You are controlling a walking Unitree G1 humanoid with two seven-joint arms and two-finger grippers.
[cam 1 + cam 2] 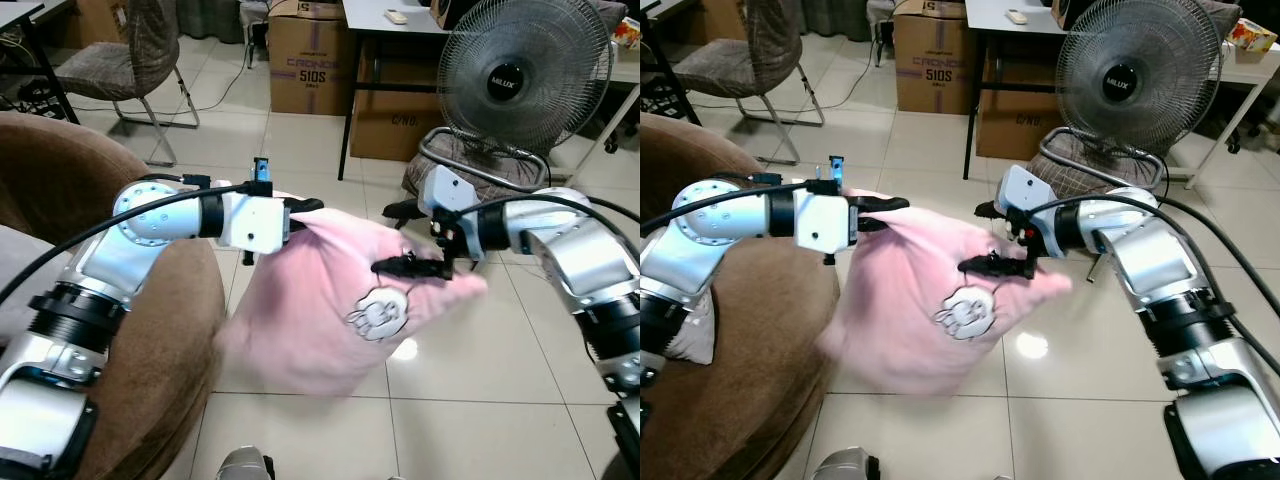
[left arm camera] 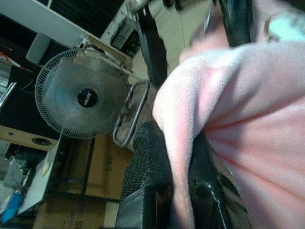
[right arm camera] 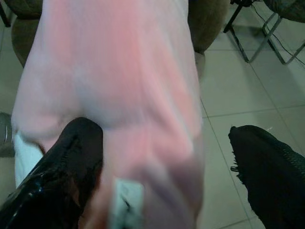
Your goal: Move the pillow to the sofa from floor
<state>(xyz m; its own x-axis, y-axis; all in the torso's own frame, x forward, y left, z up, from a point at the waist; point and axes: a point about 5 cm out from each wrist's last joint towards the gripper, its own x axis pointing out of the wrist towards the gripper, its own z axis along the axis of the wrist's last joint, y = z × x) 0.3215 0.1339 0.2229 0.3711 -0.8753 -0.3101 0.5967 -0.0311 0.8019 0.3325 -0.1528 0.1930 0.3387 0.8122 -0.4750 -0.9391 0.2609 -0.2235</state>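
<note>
Beside the brown fabric sofa [image 1: 150,330], above pale floor tiles [image 1: 470,400]: soft pink plush pillow with rabbit print [image 1: 330,300], pinched by left gripper [image 1: 300,215] fingers at one corner; right gripper [image 1: 425,265] fingers spread around another.

Fan [image 1: 527,68], cardboard boxes [image 1: 308,62], chair [image 1: 125,60] on tiled floor [image 1: 480,400].

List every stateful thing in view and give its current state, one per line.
pillow: lifted off the floor, hanging between both arms
left end effector: shut on the pillow's corner
right end effector: at the pillow's other corner, grip unclear
fan: standing, blades not visibly spinning
sofa: beside the pillow, not touching it
</note>
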